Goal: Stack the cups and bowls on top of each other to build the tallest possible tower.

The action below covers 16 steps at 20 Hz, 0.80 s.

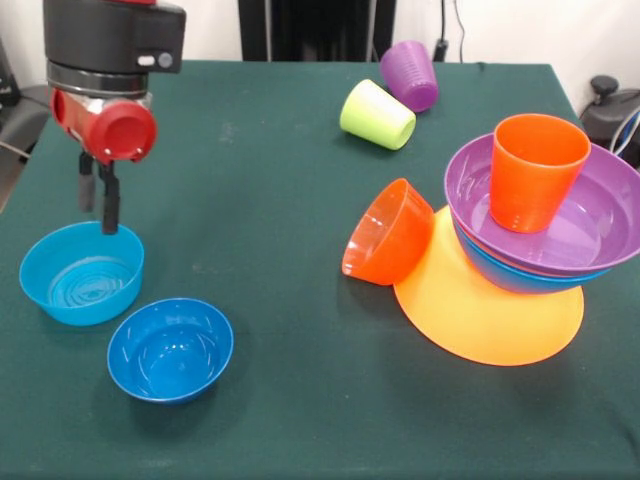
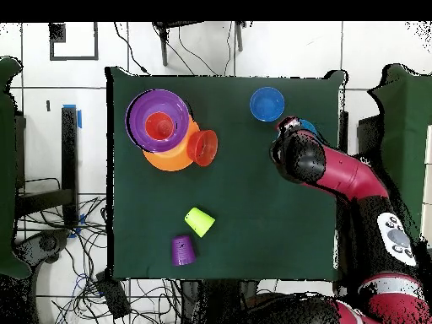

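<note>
The gripper (image 1: 99, 198) hangs with its jaws open over the far rim of the light blue bowl (image 1: 80, 274), gripping nothing that shows. The tower (image 1: 530, 250) stands on its orange-yellow bowl (image 1: 480, 310), the orange cup (image 1: 535, 170) upright on top, mouth up. The lime green cup (image 1: 377, 114) and purple cup (image 1: 410, 75) lie on their sides

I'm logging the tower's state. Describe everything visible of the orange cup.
The orange cup is a smooth, glossy plastic tumbler with no handle, tapering from a wide open mouth to a narrower base. It stands mouth up, leaning slightly, inside the purple bowl, its base on the bowl's floor. It is the topmost piece of the tower. The gripper is far across the table. From overhead it appears as a red-orange circle.
</note>
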Motion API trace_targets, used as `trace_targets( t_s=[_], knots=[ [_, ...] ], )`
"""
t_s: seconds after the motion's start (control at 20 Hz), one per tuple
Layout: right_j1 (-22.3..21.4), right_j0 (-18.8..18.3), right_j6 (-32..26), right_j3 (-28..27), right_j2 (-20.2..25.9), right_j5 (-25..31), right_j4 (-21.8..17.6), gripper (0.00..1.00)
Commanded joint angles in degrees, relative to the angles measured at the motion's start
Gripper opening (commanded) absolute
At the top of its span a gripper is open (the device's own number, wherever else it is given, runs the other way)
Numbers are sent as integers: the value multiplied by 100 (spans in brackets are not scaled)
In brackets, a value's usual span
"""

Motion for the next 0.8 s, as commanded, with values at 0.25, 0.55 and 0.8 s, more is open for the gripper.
trace_targets(
  t_s=[0.25,0.55,0.8],
  knots=[
    [350,-80,-632,-81,821,13,-723,100],
    [290,-71,-631,-87,820,107,-782,100],
    [232,-14,-557,-96,851,187,-709,100]
  ],
)
